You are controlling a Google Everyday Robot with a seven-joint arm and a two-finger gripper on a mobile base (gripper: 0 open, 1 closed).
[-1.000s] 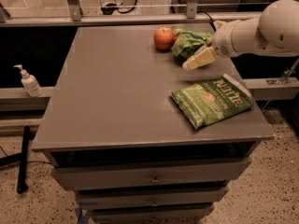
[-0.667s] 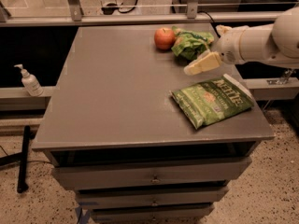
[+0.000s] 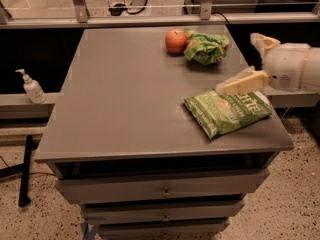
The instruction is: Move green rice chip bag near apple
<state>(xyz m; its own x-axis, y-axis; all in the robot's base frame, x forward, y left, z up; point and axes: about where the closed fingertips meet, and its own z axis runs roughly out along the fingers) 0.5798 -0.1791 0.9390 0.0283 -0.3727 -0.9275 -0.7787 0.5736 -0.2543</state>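
The red-orange apple sits at the far edge of the grey table. The small, wrinkly light-green rice chip bag lies right beside it on its right, touching or nearly touching it. My gripper is at the right edge of the table, in front and to the right of the rice chip bag and clear of it. It is open and empty. One pale finger hangs over the top corner of the Kettle bag.
A larger flat dark-green Kettle bag lies near the table's front right corner. A soap dispenser stands on a ledge to the left. Drawers sit under the tabletop, and a rail runs behind it.
My gripper has pulled back from the rice chip bag, moving right and toward the front. The rice chip bag stays beside the apple.
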